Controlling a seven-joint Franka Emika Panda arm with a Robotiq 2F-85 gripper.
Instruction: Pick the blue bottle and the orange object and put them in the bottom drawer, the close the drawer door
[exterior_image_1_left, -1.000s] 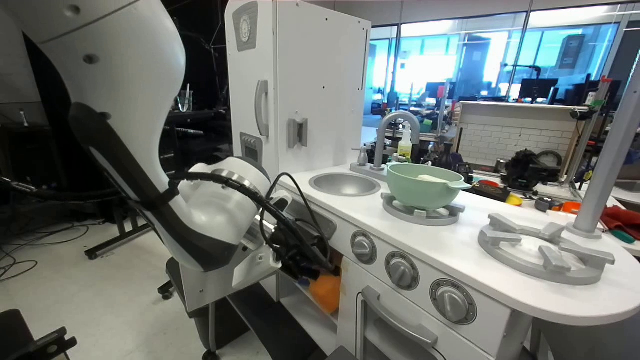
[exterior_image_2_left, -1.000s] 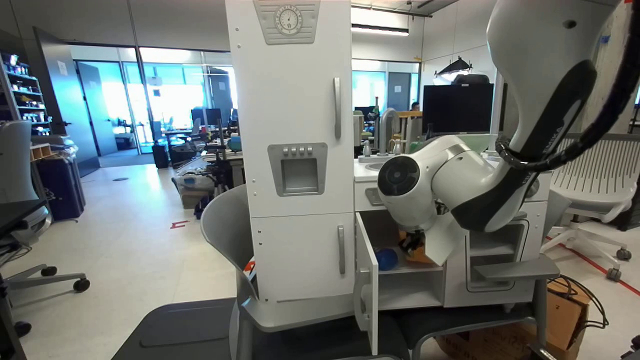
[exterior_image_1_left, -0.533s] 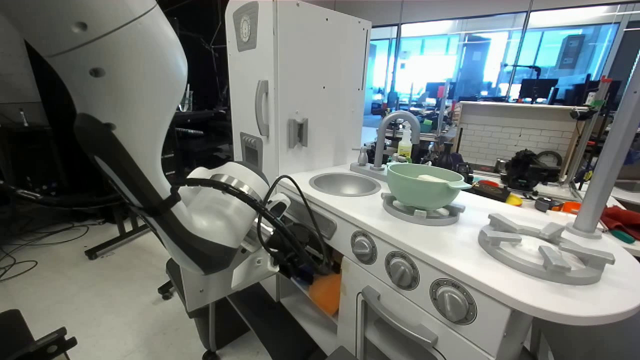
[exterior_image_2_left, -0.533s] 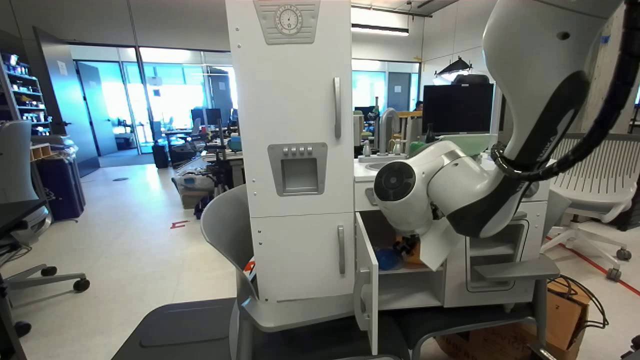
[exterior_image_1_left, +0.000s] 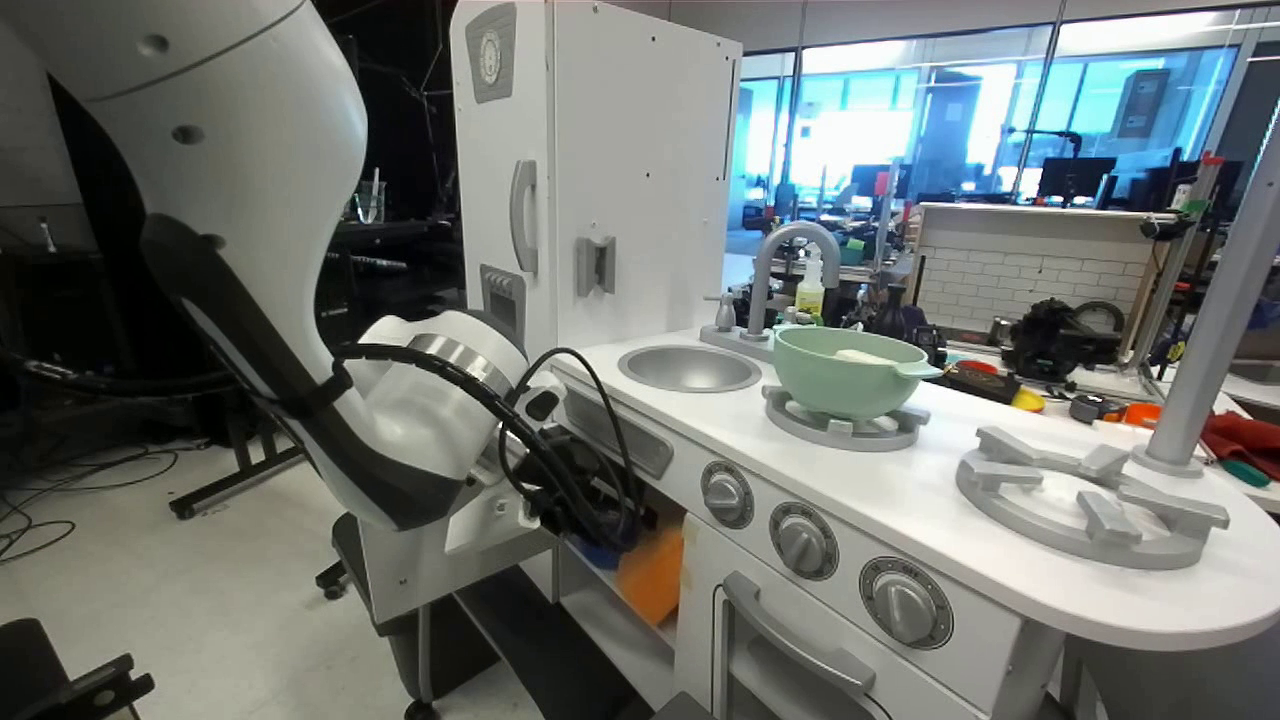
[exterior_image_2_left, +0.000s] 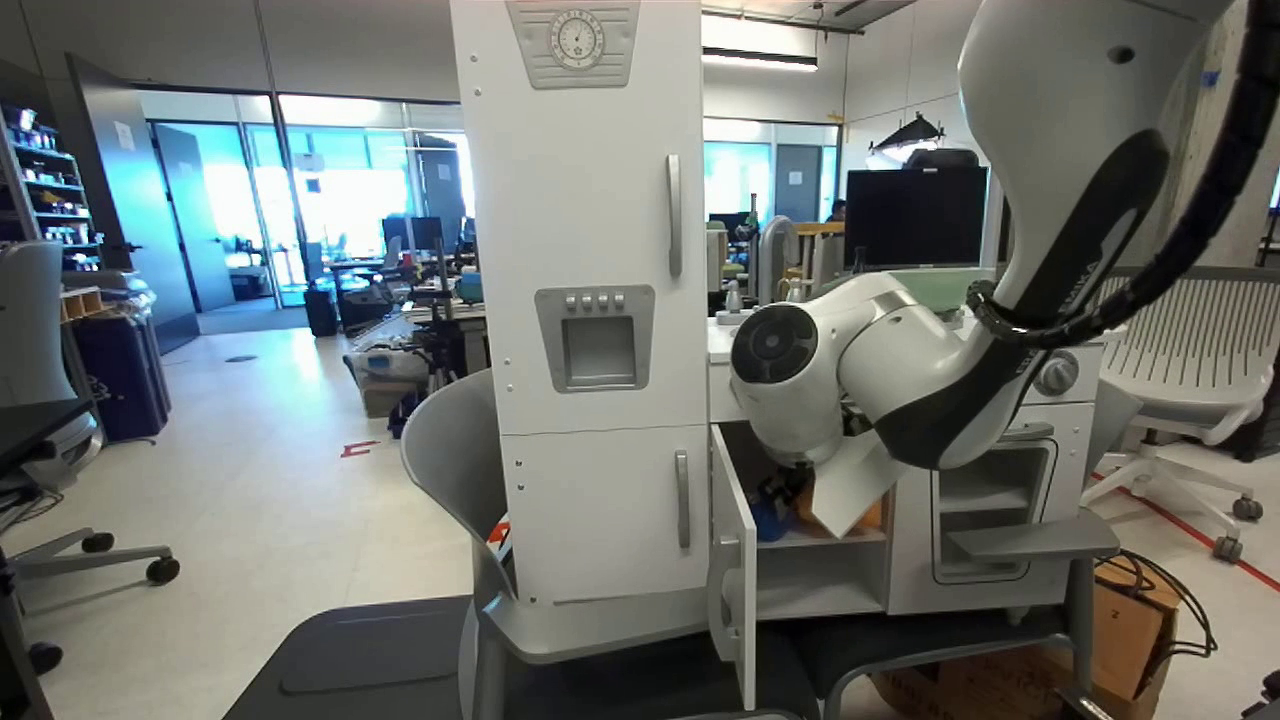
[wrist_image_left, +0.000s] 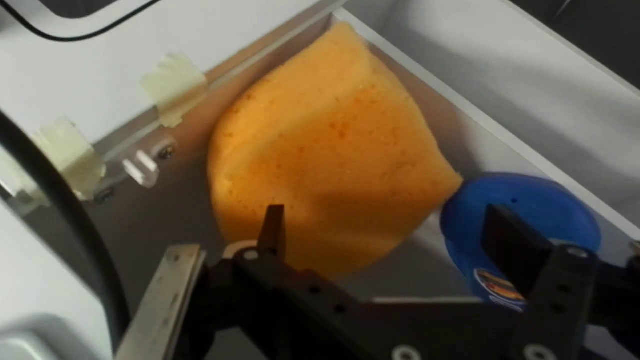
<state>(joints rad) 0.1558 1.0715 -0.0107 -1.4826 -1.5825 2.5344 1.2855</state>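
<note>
"How do the fingers (wrist_image_left: 520, 250) stand?"

"Wide apart in the wrist view, reaching into the drawer (wrist_image_left: 475, 112)."

"Where is the orange object (wrist_image_left: 330, 145) from there?"

"Ahead of the gap between them, spreading past the picture-left finger, whose tip overlaps its near side. Whether that tip touches it, I honestly can't tell."

"And the bottle (wrist_image_left: 545, 200)?"

"Beyond the picture-right finger, just beside the orange object. That finger crosses its blue side and hides part of its label (wrist_image_left: 500, 287)."

"Farther out?"

"The drawer's white edge runs beyond both things. In an exterior view the door (exterior_image_2_left: 740, 560) stands open, close beside the fingers."

"What's hard to make out?"

"The bottom of the wrist view cuts off the gripper (wrist_image_left: 385, 225). In an exterior view, cables (exterior_image_1_left: 575, 490) mask most of it, with a strip of blue beneath. In an exterior view, the white plate (exterior_image_2_left: 852, 485) on the arm (exterior_image_2_left: 905, 365) covers part of the orange object, and the fingers are a small dark tangle in front of the bottle."
</note>
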